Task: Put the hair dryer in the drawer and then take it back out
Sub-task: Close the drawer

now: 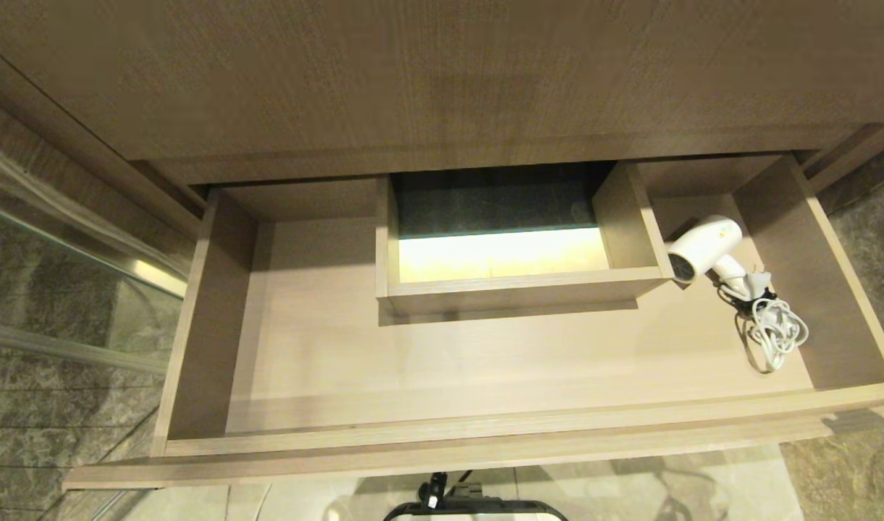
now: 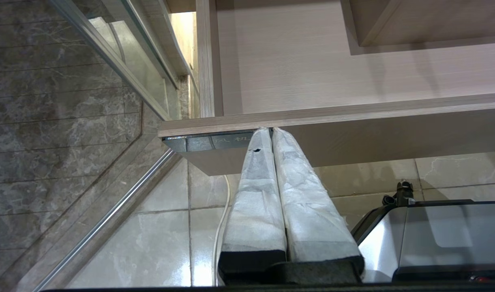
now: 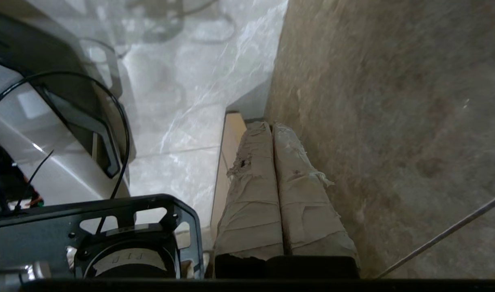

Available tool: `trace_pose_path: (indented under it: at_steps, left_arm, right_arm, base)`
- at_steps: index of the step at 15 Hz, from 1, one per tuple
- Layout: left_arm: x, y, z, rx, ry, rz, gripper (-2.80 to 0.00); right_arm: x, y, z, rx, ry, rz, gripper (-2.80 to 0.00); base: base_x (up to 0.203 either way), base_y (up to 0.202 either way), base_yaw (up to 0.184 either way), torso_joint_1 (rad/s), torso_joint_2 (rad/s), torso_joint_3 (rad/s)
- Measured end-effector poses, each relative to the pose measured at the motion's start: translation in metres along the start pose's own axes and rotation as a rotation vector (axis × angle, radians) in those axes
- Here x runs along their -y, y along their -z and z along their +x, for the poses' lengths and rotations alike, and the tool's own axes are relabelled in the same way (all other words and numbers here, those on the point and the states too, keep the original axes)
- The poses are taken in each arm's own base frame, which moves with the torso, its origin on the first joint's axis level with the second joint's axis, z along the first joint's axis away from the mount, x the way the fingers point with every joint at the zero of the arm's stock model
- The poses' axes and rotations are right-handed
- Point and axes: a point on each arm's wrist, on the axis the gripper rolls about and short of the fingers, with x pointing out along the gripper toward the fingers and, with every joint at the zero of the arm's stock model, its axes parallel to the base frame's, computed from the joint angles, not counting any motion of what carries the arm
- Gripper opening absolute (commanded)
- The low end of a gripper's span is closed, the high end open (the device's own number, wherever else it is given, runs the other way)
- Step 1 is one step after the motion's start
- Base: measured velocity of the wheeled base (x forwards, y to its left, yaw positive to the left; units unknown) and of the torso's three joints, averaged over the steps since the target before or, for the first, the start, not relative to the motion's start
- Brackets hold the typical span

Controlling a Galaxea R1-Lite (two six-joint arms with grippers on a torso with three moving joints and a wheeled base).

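One drawer (image 1: 326, 362) of pale wood stands pulled open over glossy marble floor tiles (image 1: 717, 492), with a boxed cutout (image 1: 514, 289) at mid-back. One hair dryer (image 1: 704, 247) lies in its far right corner, barrel slanting near-left, grille toward the cutout, coiled cord (image 1: 771, 333) nearer. Both the left gripper (image 2: 271, 129) and the right gripper (image 3: 270, 125) hang low outside the drawer, fingers pressed together, empty.

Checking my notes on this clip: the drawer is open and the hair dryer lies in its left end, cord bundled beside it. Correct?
Not quite. In the head view the hair dryer lies in the right end of the open drawer, its cord bundled beside it.
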Motion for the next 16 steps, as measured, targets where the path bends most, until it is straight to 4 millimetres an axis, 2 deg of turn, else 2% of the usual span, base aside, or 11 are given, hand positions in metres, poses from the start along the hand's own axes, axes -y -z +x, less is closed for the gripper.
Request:
trace_pose_path:
  at_steps: [9, 13, 16]
  left_arm:
    - [0.0, 0.0, 0.0, 0.0, 0.0, 0.0, -2.8]
    - [0.0, 0.0, 0.0, 0.0, 0.0, 0.0, -2.8]
    - [0.0, 0.0, 0.0, 0.0, 0.0, 0.0, -2.8]
  right_arm:
    - [0.016, -0.042, 0.032, -0.014, -0.044, 0.0, -2.8]
    - [0.018, -0.051, 0.047, -0.065, -0.064, -0.013, -2.8]
    - [0.023, -0.064, 0.054, -0.028, -0.056, -0.002, -2.8]
  base:
    - [0.0, 0.0, 0.0, 0.0, 0.0, 0.0]
    - [0.0, 0.0, 0.0, 0.0, 0.0, 0.0]
    - [0.0, 0.0, 0.0, 0.0, 0.0, 0.0]
